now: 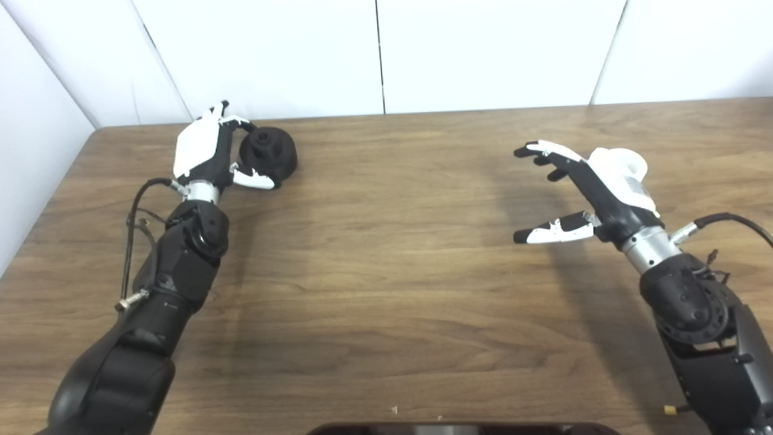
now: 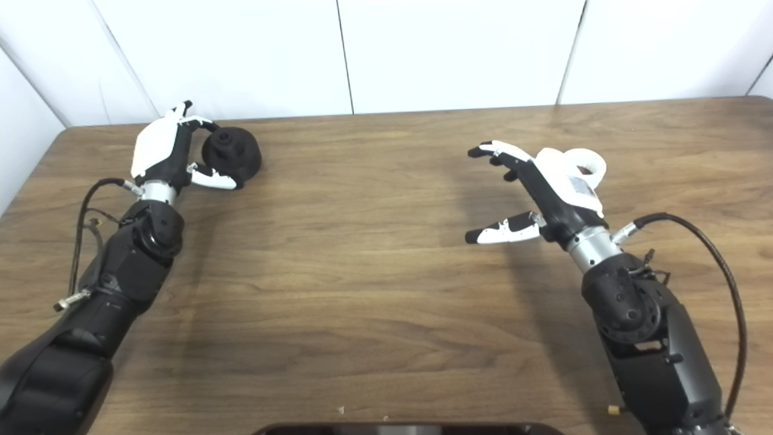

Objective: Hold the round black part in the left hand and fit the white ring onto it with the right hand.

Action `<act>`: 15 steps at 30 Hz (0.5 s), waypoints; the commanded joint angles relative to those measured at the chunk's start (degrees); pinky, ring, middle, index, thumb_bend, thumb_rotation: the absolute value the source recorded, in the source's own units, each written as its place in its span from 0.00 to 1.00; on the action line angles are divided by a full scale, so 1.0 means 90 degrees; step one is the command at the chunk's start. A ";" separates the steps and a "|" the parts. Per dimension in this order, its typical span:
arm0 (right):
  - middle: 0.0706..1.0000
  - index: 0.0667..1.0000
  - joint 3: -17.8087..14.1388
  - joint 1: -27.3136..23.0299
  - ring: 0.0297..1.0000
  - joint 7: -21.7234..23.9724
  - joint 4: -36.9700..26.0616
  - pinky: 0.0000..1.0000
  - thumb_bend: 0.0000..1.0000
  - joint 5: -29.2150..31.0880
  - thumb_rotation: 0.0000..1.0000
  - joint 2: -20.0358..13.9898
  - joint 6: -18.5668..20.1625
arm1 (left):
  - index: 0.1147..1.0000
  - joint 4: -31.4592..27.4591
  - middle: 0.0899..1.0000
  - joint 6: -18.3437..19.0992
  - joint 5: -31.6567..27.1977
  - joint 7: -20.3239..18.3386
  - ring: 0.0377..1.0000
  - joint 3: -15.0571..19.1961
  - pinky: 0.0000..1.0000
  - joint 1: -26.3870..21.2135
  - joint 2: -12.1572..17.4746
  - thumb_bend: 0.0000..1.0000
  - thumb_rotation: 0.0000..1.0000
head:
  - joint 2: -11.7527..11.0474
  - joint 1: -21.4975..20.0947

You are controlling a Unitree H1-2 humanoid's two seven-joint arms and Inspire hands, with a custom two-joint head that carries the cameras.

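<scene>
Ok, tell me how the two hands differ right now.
The left hand is at the round black part near the table's far left corner, fingers and thumb curled around it; the right hand is open, fingers spread, holding nothing. The left hand touches its part; the right hand sits in front of the white ring, which it partly hides. Both have black-and-white shells.

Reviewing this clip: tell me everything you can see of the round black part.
The round black part is a matte black, dome-like disc with a raised hub and a hole at its centre. It sits on the wooden table at the far left, near the wall. The left hand cups it, fingers over the top and thumb under its near edge. Whether it is lifted cannot be told.
</scene>
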 commanded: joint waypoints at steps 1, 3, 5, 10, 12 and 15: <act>0.87 0.80 -0.0066 -0.0164 0.81 -0.0087 -0.0164 0.69 0.87 0.0027 0.22 -0.0063 -0.0091 | 0.43 -0.0251 1.00 0.0091 0.0037 -0.0091 1.00 -0.0032 1.00 -0.0099 0.0149 0.52 0.08 | 0.0010 -0.0002; 0.87 0.80 -0.0070 -0.0161 0.81 -0.0083 -0.0179 0.69 0.87 0.0032 0.22 -0.0062 -0.0083 | 0.43 -0.0418 1.00 0.0132 0.0017 -0.0236 1.00 -0.0043 1.00 -0.0033 0.0160 0.52 0.08 | 0.0013 -0.0008; 0.87 0.80 -0.0082 -0.0158 0.81 -0.0072 -0.0205 0.69 0.87 0.0053 0.22 -0.0055 -0.0061 | 0.43 -0.0685 1.00 0.0231 -0.0004 -0.0481 1.00 -0.0077 1.00 0.0069 0.0159 0.52 0.08 | 0.0021 0.0021; 0.87 0.80 -0.0080 -0.0176 0.82 -0.0056 -0.0212 0.70 0.87 0.0048 0.22 -0.0059 -0.0049 | 0.43 -0.1225 1.00 0.0307 0.0071 -0.1058 1.00 -0.0326 0.98 0.0322 0.0131 0.52 0.08 | 0.0033 0.0002; 0.87 0.80 -0.0080 -0.0183 0.82 -0.0072 -0.0201 0.70 0.87 0.0051 0.22 -0.0050 -0.0067 | 0.43 -0.1302 1.00 0.0254 0.0072 -0.1213 1.00 -0.0450 0.95 0.0404 0.0095 0.52 0.08 | 0.0037 0.0007; 0.87 0.80 -0.0084 -0.0195 0.81 -0.0069 -0.0201 0.70 0.87 0.0056 0.23 -0.0057 -0.0075 | 0.56 -0.1445 1.00 0.0199 0.0019 -0.1421 1.00 -0.0586 0.95 0.0522 0.0018 0.90 0.28 | 0.0052 -0.0011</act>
